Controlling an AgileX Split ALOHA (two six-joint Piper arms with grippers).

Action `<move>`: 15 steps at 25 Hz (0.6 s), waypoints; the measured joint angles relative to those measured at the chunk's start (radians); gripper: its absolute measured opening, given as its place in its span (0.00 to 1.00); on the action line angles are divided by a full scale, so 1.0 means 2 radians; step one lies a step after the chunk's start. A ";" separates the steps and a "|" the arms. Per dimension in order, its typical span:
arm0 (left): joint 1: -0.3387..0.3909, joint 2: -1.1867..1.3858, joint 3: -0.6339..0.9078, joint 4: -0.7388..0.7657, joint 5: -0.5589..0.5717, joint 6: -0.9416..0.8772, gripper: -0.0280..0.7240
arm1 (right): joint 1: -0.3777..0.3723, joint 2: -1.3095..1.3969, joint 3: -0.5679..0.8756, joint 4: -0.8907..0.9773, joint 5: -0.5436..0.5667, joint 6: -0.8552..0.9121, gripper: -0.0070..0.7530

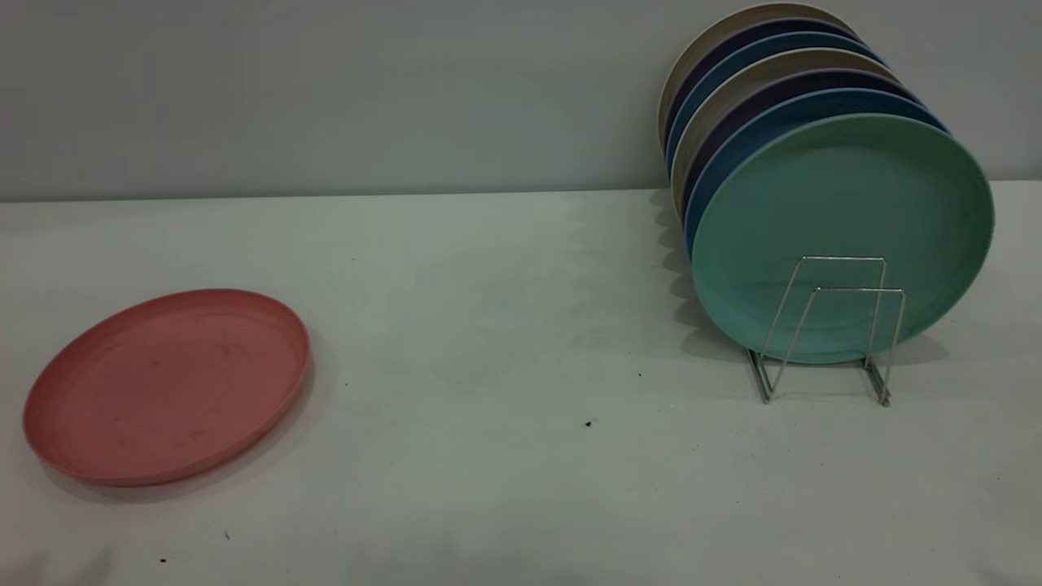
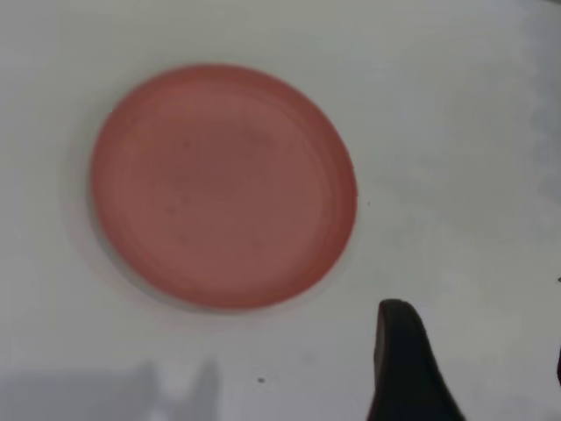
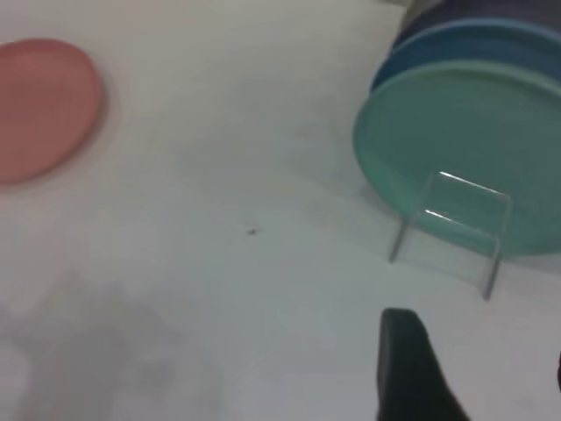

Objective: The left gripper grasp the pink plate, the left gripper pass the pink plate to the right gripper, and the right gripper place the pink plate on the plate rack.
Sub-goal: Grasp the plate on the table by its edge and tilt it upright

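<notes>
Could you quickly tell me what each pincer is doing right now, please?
Left pincer: open, empty, above the table near the pink plate.
Right pincer: open, empty, near the plate rack.

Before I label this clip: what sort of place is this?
Probably a bare tabletop test setup, not a kitchen: a plain white table, blank wall, a pink plate and a wire plate rack holding coloured plates.

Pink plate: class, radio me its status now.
Left pincer above pink plate, empty. Plate flat on table, untouched. Right pincer faces plate rack. Front slots free.
</notes>
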 joint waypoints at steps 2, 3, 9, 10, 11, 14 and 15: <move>0.000 0.024 0.000 -0.024 -0.009 0.000 0.63 | 0.000 0.012 -0.003 0.005 -0.001 -0.004 0.57; 0.000 0.037 0.000 -0.038 -0.015 0.000 0.63 | 0.000 0.016 -0.003 0.006 0.000 -0.004 0.57; 0.004 0.204 0.000 -0.097 -0.085 0.000 0.63 | 0.000 0.023 -0.003 0.006 0.001 -0.006 0.58; 0.011 0.215 0.000 -0.101 -0.085 0.000 0.63 | 0.000 0.023 -0.003 0.006 0.001 -0.006 0.58; 0.022 0.221 0.000 -0.102 -0.085 0.001 0.63 | 0.000 0.023 -0.003 0.006 0.002 -0.006 0.58; 0.064 0.229 0.000 -0.104 -0.085 0.010 0.63 | 0.000 0.023 -0.003 0.007 0.004 -0.007 0.58; 0.080 0.229 0.000 -0.104 -0.085 0.019 0.63 | 0.000 0.023 -0.003 0.007 0.004 -0.007 0.58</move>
